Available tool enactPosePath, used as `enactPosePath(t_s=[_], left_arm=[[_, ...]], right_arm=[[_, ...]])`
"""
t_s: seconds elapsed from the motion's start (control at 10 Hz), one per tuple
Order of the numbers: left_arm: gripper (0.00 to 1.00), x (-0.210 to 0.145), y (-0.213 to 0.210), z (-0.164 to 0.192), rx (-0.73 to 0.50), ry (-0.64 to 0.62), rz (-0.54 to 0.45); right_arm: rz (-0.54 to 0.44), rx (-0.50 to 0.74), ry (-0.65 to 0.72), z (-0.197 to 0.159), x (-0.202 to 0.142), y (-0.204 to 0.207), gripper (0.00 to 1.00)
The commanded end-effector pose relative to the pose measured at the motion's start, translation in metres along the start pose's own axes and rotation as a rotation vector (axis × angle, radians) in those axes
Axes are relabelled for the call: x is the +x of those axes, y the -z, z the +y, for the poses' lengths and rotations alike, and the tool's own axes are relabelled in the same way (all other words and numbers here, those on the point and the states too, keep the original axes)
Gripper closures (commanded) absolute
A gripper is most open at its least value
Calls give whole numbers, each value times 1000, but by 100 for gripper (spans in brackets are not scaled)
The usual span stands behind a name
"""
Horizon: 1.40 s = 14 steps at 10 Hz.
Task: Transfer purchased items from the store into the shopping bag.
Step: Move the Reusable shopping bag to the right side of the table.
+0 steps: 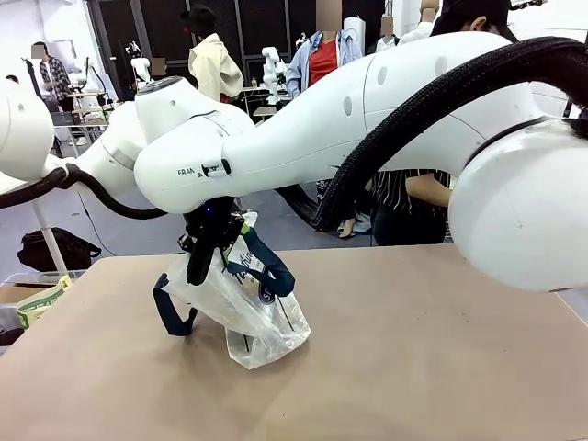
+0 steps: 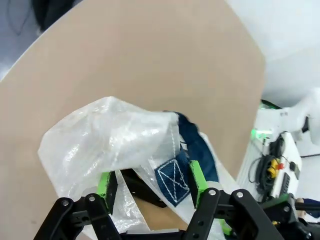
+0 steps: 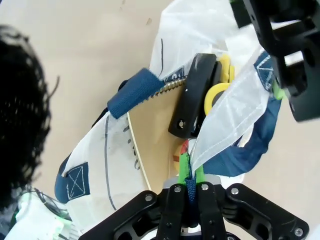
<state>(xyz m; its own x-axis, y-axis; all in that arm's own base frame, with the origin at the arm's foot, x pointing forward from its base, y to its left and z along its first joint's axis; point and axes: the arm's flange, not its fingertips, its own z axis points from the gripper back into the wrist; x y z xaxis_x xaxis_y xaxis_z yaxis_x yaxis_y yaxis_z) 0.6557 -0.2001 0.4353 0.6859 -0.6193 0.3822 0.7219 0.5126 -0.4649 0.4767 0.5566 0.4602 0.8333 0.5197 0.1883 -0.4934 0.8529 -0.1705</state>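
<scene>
The shopping bag (image 1: pixel 250 312) lies slumped on the brown table, translucent white with navy straps. My right gripper (image 3: pixel 190 174) is shut on the bag's rim and navy strap (image 3: pixel 189 187), and in the front view it (image 1: pixel 200 265) stands at the bag's top. My left gripper (image 2: pixel 150 182) is open, its green pads on either side of the rim's navy patch (image 2: pixel 172 179). In the right wrist view the left gripper (image 3: pixel 285 75) stands at the bag's far rim. Inside the bag lie a black sprung tool (image 3: pixel 192 97) and a yellow item (image 3: pixel 220 90). The store is out of view.
A person in a striped top (image 1: pixel 404 195) stands at the far side, behind my right arm. A clear bin with a green and white packet (image 1: pixel 39 299) sits off the table's left edge. Bare tabletop (image 1: pixel 441 349) spreads to the right of the bag.
</scene>
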Motion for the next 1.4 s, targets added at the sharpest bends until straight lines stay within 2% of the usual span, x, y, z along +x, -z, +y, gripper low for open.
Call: enactPosePath(t_s=[0.0, 0.4, 0.5, 0.8, 1.3], left_arm=[[26, -4, 10, -5, 120, -62, 26], [26, -4, 11, -5, 185, -81, 50], [39, -4, 11, -5, 188, -74, 45], [98, -6, 11, -5, 199, -64, 47], [100, -6, 11, -3, 188, -64, 46]], right_arm=[[-11, -37, -4, 7, 10, -4, 100], [-20, -22, 4, 2, 7, -5, 100], [-22, -22, 4, 2, 7, -5, 100], [-25, -22, 5, 2, 6, -6, 100], [-31, -8, 16, -1, 5, -6, 100]])
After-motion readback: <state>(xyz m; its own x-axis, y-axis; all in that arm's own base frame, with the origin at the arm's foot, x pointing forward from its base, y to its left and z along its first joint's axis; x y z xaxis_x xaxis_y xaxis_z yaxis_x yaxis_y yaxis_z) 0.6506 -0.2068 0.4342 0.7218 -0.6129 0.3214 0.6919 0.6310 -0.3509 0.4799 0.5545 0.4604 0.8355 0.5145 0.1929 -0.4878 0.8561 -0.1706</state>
